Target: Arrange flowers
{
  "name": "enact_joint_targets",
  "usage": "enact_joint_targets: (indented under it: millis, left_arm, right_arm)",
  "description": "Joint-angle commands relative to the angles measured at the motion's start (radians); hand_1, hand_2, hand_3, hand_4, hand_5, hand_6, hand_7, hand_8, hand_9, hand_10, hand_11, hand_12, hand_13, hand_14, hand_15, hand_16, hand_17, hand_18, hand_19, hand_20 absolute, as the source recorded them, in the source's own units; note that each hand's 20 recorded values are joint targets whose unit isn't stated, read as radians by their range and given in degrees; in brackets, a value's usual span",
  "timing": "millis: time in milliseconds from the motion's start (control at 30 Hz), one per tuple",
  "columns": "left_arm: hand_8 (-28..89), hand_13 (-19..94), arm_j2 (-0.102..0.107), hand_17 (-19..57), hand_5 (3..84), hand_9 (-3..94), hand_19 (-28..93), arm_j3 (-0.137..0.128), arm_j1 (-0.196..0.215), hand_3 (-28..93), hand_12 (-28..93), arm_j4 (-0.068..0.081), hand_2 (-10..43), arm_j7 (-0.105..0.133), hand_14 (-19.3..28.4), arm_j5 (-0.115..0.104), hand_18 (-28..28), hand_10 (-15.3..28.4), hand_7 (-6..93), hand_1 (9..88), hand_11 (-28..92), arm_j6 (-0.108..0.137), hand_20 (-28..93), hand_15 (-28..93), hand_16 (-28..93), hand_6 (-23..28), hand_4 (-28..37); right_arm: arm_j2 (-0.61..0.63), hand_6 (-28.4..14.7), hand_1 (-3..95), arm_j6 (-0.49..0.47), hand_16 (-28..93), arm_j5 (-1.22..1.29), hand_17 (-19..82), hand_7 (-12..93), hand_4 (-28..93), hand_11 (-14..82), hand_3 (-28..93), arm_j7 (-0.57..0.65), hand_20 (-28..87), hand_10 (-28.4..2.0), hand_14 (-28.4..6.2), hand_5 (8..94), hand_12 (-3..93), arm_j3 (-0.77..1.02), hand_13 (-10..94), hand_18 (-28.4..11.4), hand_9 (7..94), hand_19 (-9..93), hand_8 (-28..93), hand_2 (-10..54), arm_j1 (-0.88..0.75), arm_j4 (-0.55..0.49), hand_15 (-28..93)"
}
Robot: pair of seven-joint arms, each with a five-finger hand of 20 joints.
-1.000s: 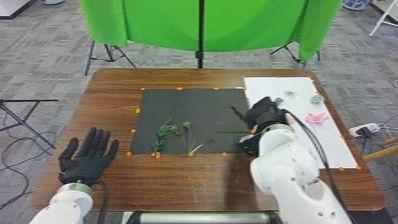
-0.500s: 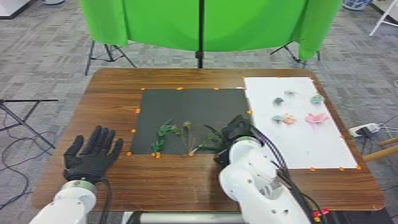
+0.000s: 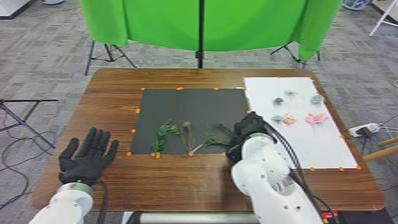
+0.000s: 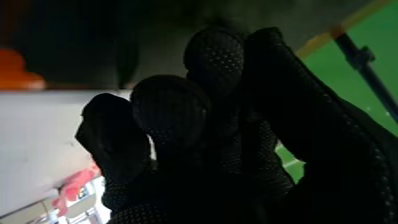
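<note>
In the head view, my right hand [image 3: 246,133] is low over the right edge of the black sheet [image 3: 191,105], its fingers curled. Beside it on the sheet lies a thin green sprig [image 3: 212,143]. Farther left are a leafy green stem [image 3: 162,136] and a thinner stem [image 3: 187,134]. A pink flower [image 3: 316,118], a peach flower [image 3: 289,119] and several small bluish ones rest on the white sheet [image 3: 298,145]. The left hand [image 3: 84,159] is open at the table's left side. In the right wrist view, the right hand [image 4: 213,165] has fingers curled shut and nothing visible between them.
Orange clips [image 3: 190,154] line the edges of both sheets on the brown table [image 3: 115,100]. A green backdrop [image 3: 160,25] stands behind the table. Cables run along my right arm and cross the lower part of the white sheet.
My right hand first moved left and nearer from the white sheet's edge, then slightly back to the right. The left hand shifted a little and returned. More of the small flowers are uncovered.
</note>
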Motion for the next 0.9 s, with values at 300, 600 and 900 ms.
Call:
enact_joint_targets:
  millis: [300, 600, 900]
  left_arm:
    - [-10, 31, -0.019, -7.3, 50.6, 42.9, 43, -0.003, 0.038, 84, 12, 0.004, 14.6, 0.016, 16.9, -0.003, 14.5, 16.4, 13.4, 28.5, 29, 0.002, 19, 49, -9, 11.4, -28.3]
    - [-10, 31, -0.027, -7.3, 50.8, 43.2, 43, -0.009, 0.032, 83, 12, 0.008, 14.5, -0.001, 16.9, 0.008, 14.5, 16.2, 13.6, 29.3, 30, 0.009, 19, 49, -10, 11.4, -28.3]
    - [-10, 31, -0.035, -7.2, 50.9, 43.3, 43, -0.002, 0.031, 83, 12, 0.007, 14.0, -0.005, 16.7, 0.004, 14.5, 16.0, 13.9, 29.8, 30, 0.022, 19, 49, -10, 11.4, -28.3]
  right_arm:
    - [0.181, -6.5, 38.6, -0.029, 30, -0.048, 47, 20, -27, 38.1, 81, -0.204, 60, -20.7, -14.6, 71.1, 23.4, 0.040, 68, -24.7, 69.1, 93, -11, -9.5, -0.102, -0.154, 73]
    - [0.238, -3.9, 43.9, -0.183, 24, -0.089, 34, 26, -28, 26.7, 87, -0.295, 55, -21.8, -17.4, 71.1, 19.4, 0.066, 53, -26.1, 53.9, 93, -12, -9.5, -0.183, -0.197, 77]
    - [0.227, -3.6, 48.4, -0.159, 26, -0.159, 33, 42, -28, 29.1, 77, -0.339, 55, -19.6, -15.6, 66.5, 19.6, 0.026, 56, -26.0, 57.8, 93, 6, -9.5, -0.180, -0.126, 78]
